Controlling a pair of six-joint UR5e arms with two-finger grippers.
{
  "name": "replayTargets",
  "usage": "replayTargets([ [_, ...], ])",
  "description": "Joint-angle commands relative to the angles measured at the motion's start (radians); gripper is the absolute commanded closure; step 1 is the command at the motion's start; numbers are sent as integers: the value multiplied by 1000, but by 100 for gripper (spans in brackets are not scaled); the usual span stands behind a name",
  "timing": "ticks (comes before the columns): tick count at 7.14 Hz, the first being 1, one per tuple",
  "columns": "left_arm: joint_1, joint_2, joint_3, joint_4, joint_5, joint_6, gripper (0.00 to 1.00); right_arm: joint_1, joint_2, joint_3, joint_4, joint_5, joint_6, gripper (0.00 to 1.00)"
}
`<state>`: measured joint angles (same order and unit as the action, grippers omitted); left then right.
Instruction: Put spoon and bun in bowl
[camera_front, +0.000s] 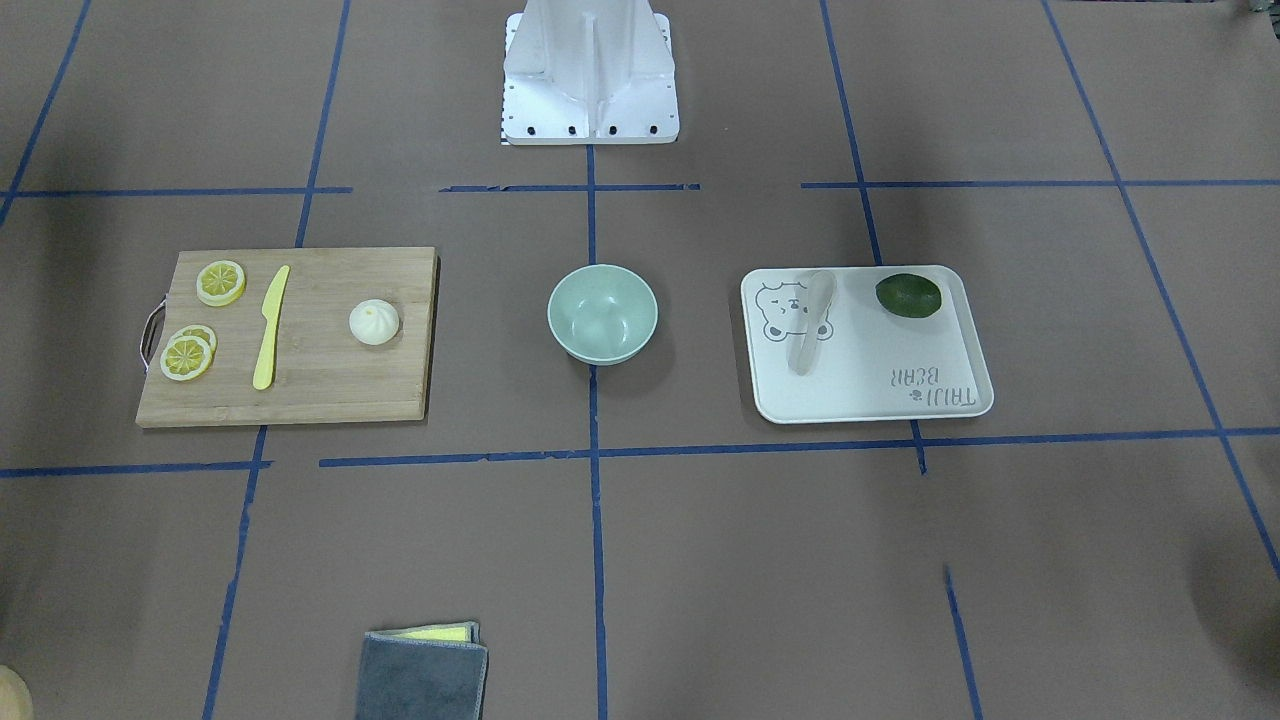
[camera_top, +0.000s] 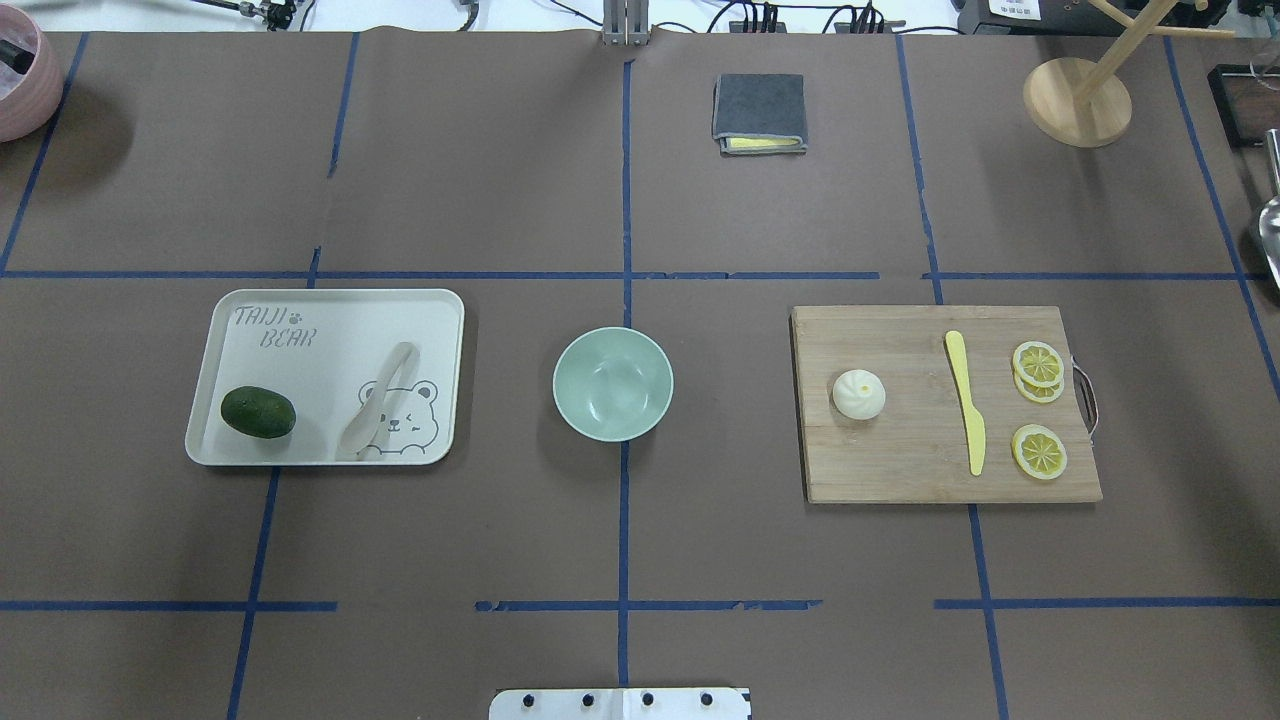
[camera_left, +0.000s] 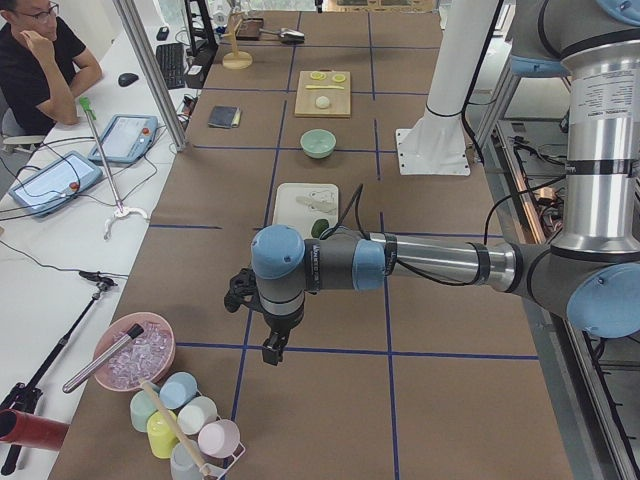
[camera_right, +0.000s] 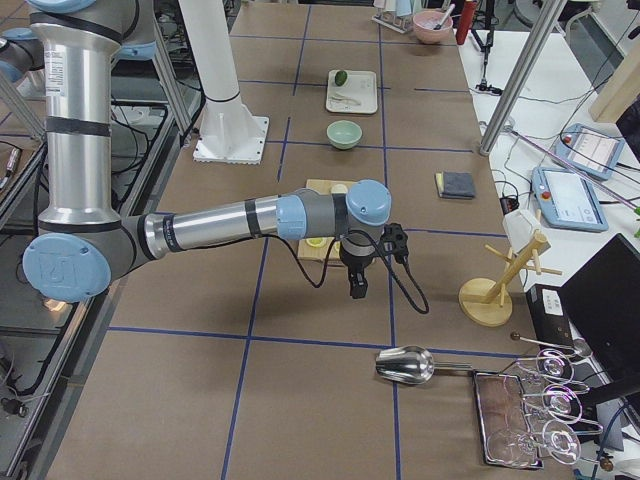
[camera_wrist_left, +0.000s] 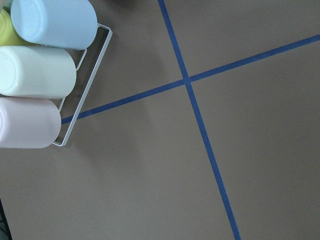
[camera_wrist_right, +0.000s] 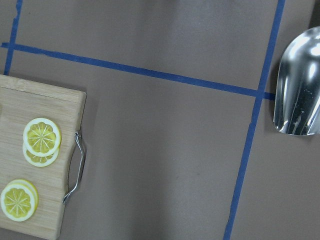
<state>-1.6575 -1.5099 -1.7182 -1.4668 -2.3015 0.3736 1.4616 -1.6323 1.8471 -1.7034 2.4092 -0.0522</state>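
Mint-green bowl (camera_top: 612, 384), upright at table centre, between tray and board. Off-white spoon (camera_top: 378, 400), flat on white bear-print tray (camera_top: 330, 310), partly over the printed bear, beside a dark green fruit (camera_top: 258, 412). White bun (camera_top: 858, 394) on wooden cutting board (camera_top: 900, 470), apart from yellow knife (camera_top: 966, 400) and lemon slices (camera_top: 1038, 364). Left gripper (camera_left: 270, 350) pointing down over bare table near cup rack (camera_left: 190, 420), well apart from tray; released or clenched, impossible to tell. Right gripper (camera_right: 357, 288) pointing down beyond the board, near metal scoop (camera_right: 405, 365); grip likewise impossible to tell.

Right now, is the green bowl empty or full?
Empty. The bowl shows only its bare mint inside; the bun sits on the cutting board and the spoon lies on the bear tray.
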Motion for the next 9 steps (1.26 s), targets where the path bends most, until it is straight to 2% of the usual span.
replayTargets([
  [1, 5, 29, 12, -108, -7, 109, 0, 2, -8, -6, -1, -2, 0, 0],
  [4, 15, 28, 17, -110, -3, 113, 0, 0, -1, -3, 2, 1, -2, 0],
  [5, 12, 66, 2, -124, -36, 110, 0, 0, 2, -3, 2, 8, -2, 0],
  [6, 19, 73, 11, -185, -135, 96, 0, -1, 2, -5, 8, 52, -3, 0],
  [7, 28, 71, 5, -205, -172, -89, 0, -21, 2, -6, 63, 63, -3, 0],
  [8, 130, 74, -7, -322, -176, -220, 0, -36, 0, -8, 123, 68, 5, 0],
  [9, 186, 74, -6, -419, -177, -354, 0, -49, 0, -8, 126, 77, 9, 0],
])
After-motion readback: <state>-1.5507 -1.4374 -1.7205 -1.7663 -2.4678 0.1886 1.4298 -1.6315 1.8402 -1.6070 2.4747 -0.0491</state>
